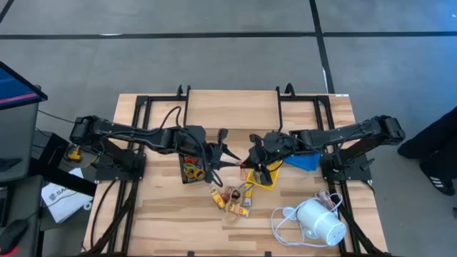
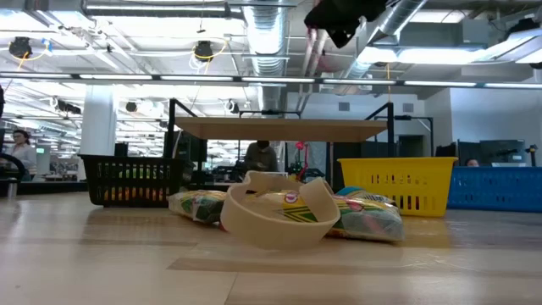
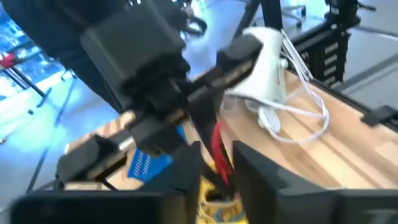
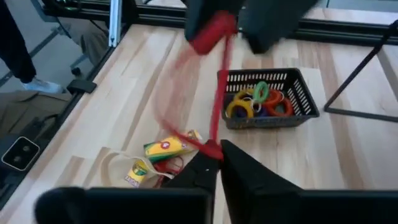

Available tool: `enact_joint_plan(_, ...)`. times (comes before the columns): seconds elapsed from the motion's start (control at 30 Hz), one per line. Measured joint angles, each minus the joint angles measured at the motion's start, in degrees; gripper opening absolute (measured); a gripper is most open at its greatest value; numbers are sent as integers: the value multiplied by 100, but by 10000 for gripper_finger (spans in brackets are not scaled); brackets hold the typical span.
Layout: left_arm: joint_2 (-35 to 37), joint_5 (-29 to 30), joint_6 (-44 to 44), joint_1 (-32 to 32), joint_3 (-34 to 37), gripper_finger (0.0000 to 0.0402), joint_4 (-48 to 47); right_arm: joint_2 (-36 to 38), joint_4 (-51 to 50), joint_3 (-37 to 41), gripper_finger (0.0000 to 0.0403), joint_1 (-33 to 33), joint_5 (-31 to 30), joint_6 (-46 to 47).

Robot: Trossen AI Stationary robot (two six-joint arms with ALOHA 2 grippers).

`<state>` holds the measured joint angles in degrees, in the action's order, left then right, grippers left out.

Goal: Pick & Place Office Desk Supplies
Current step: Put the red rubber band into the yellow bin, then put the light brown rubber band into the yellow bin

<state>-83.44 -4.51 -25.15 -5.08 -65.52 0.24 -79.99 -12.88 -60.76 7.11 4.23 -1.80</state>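
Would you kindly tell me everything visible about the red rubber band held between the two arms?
The red rubber band is a thin loop, held open in the air with one side bowed out slack above the wooden table. The right tool pinches one end; the other end is at the left tool. It hangs beside the black mesh tray, partly motion-blurred.

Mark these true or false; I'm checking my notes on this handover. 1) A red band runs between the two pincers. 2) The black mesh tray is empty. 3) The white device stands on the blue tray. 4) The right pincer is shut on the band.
1) True: the red band runs from the right pincer to the left pincer.
2) False: the black mesh tray holds coloured loops.
3) False: the white device lies on the table, apart from the blue tray.
4) True.
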Motion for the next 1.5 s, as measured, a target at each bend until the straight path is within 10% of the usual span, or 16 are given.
enact_joint_plan(0.3, 144, 870, 253, -3, 2, 225, -1068, 5, -1023, -1, 2, -2, -1062, 85)
enact_joint_plan(0.67, 972, 1355, 1553, -183, 0, 208, -2689, -164, -2934, 18, 16, -192, -1327, 794)
enact_joint_plan(1.17, 351, 1025, 2258, -705, 1137, 195, -1253, -769, -3270, -265, 317, -308, -51, 1385)
enact_joint_plan(1.5, -1163, 12, 2599, -524, 1224, 195, 415, 430, -2431, -318, 394, 155, -24, 1605)
